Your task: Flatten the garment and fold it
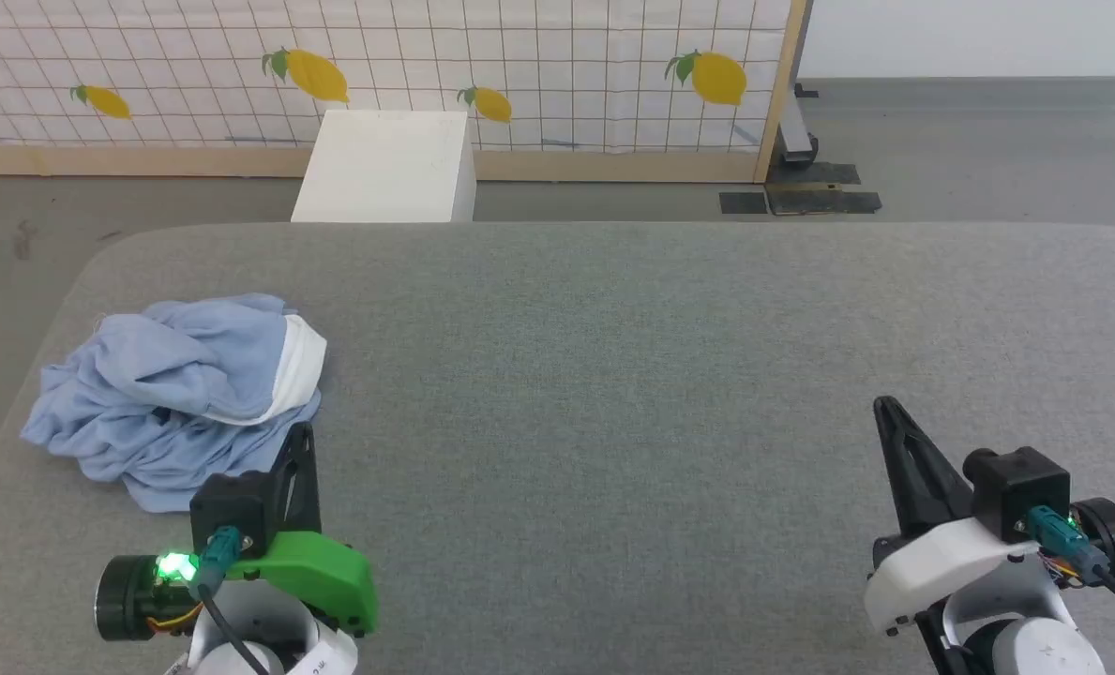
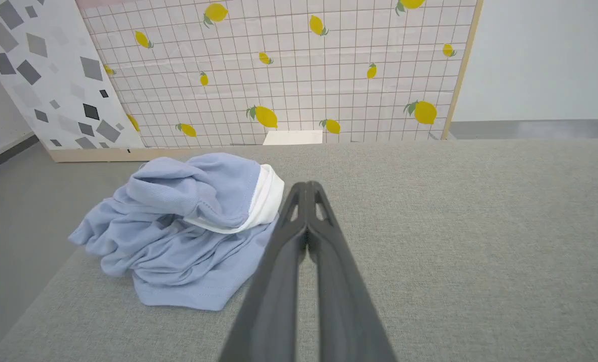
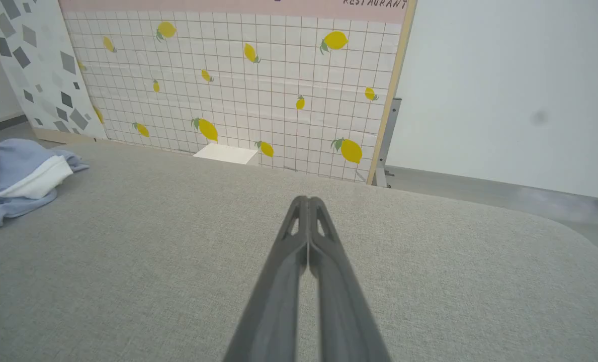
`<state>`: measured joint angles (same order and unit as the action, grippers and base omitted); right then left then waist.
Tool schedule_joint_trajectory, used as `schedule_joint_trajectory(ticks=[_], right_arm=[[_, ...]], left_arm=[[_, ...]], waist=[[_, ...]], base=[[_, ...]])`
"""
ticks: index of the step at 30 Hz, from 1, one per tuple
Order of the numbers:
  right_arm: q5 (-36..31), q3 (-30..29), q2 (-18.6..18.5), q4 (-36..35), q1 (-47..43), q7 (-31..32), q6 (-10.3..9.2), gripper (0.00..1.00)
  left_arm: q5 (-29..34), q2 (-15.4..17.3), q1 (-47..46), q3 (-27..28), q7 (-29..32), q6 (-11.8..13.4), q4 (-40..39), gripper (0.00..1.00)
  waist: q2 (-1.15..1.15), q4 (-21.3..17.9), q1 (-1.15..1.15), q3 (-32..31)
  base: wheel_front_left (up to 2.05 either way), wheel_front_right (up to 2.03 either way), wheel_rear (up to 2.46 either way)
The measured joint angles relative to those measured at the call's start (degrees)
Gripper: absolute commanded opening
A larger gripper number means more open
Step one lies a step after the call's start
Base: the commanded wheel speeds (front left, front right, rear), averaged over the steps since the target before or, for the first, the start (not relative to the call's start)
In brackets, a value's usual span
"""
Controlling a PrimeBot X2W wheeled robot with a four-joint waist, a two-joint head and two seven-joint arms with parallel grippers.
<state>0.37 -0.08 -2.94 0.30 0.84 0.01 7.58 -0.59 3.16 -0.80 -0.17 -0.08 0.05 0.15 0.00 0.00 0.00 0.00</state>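
**Shirt bunched at left, both grippers clenched, holding nothing**

Far left: the garment (image 1: 173, 394), lt blue w/ white collar band showing on its right side, lies crumpled in a heap on the grey padded table (image 1: 613, 375), near the table's left edge. Not flattened, not folded. Just right of the heap's near side: left gripper (image 1: 302, 433), fingers pressed together, grasping nothing. Its tip hovers well above the table, not touching the heap. Centre, beyond the table's far edge: white box (image 1: 384, 169) on the floor, in front of a lemon-print grid panel (image 1: 566, 56). Far right: right gripper (image 1: 885, 405), also clenched, holding nothing, over the table & well apart from the garment.
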Motion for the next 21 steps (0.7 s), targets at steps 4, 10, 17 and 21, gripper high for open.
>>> schedule_joint_trajectory(ticks=[4,10,17,21], right_arm=[[0.0,0.0,0.0,0.0,0.0,0.0,0.00,0.00],[0.0,0.0,0.0,0.0,0.0,0.0,0.00,0.00],[0.0,0.0,0.0,0.0,0.0,0.0,0.00,0.00],[0.0,0.0,0.0,0.0,0.0,0.0,0.00,0.00]], left_arm=[[0.0,0.0,0.0,0.0,0.0,0.0,0.0,0.00],[0.0,0.0,0.0,0.0,0.0,0.0,0.0,0.00],[0.0,0.0,0.0,0.0,0.0,0.0,0.0,0.00],[0.0,0.0,0.0,0.0,0.0,0.0,0.0,0.00]], waist=[[0.00,0.0,0.00,0.0],[0.00,0.0,0.00,0.0],[0.00,0.0,0.00,0.0],[0.00,0.0,0.00,0.0]], base=[[0.00,0.00,0.00],[0.00,0.00,0.00],[0.00,0.00,0.00],[0.00,0.00,0.00]])
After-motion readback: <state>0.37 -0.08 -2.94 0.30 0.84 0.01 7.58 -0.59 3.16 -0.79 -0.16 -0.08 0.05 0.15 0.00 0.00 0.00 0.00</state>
